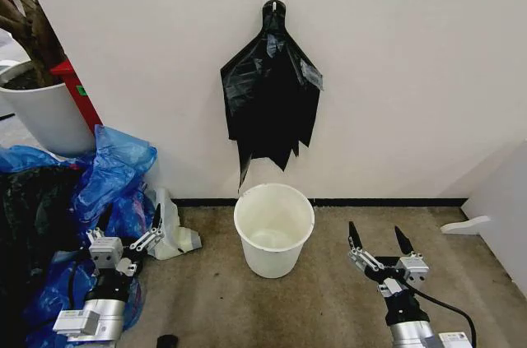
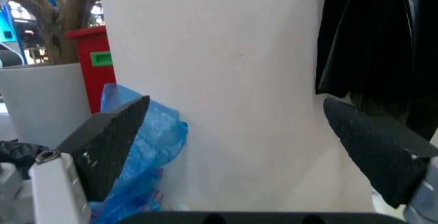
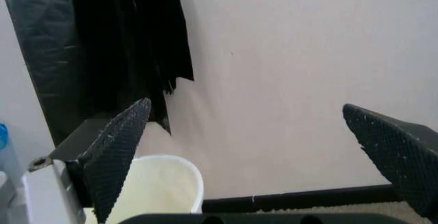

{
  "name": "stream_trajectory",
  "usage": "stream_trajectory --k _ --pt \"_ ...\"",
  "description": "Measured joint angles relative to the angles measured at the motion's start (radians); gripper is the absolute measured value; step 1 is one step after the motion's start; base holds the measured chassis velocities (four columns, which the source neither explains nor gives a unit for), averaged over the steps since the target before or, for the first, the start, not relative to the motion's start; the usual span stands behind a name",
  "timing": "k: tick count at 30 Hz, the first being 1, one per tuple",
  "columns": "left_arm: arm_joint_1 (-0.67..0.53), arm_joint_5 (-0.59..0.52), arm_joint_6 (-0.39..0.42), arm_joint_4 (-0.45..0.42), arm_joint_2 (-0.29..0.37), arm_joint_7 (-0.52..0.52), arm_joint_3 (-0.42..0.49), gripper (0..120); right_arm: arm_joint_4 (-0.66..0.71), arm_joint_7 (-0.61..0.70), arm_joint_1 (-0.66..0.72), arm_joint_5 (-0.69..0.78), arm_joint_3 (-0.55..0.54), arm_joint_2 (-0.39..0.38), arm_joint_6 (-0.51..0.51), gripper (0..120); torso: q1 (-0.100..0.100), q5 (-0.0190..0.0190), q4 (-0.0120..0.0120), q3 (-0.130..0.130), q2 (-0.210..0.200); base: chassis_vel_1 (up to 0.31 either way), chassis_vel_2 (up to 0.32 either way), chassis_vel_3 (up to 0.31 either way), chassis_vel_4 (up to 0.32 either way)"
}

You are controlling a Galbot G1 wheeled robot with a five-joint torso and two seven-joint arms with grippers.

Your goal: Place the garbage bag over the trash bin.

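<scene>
bin (image 1: pixel 274 229) bare on floor by wall, black bags (image 1: pixel 272 89) hanging on hook above, left gripper (image 1: pixel 130 218) and right gripper (image 1: pixel 378 237) low either side, both spread wide, holding nothing

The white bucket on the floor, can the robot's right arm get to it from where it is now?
Probably yes. The trash bin stands open on the carpet just ahead and inward of the right gripper, whose fingers are spread, and only bare floor lies between them. The black bags on the hook hang higher up the wall, out of the way.

White wall (image 1: pixel 395 76), brown carpet (image 1: pixel 329 282) (black baseboard between).
</scene>
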Motion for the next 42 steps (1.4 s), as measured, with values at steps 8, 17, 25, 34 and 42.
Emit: stream_trajectory --k 8,17,25,34,42 --pt "0.0 0.0 0.002 0.0 0.0 0.0 0.0 100 -0.002 -0.008 0.002 -0.003 0.002 0.003 -0.003 100 0.0 -0.0002 0.0 0.0 0.0 0.0 0.0 0.0 0.0" --pt "-0.065 0.088 0.206 -0.109 -0.031 -0.093 0.008 100 -0.02 -0.104 0.042 -0.031 0.029 0.056 -0.042 100 0.0 0.0 -0.0001 0.0 0.0 0.0 0.0 0.0 0.0" --pt "-0.016 0.004 0.254 -0.18 0.062 -0.062 -0.007 100 -0.015 -0.139 0.043 0.04 0.08 0.028 -0.069 100 0.0 -0.0006 -0.0001 0.0 0.0 0.0 0.0 0.0 0.0" --pt "0.057 -0.064 0.06 -0.096 0.113 -0.015 -0.02 100 -0.024 -0.164 0.015 0.107 0.079 0.012 -0.06 100 0.0 -0.0002 0.0 0.0 0.0 0.0 0.0 0.0 0.0" --pt "0.054 -0.028 0.034 -0.091 0.082 -0.023 -0.014 100 -0.003 -0.151 0.038 0.107 0.059 0.035 -0.083 100 0.0 -0.0001 0.0 0.0 0.0 0.0 0.0 0.0 0.0"
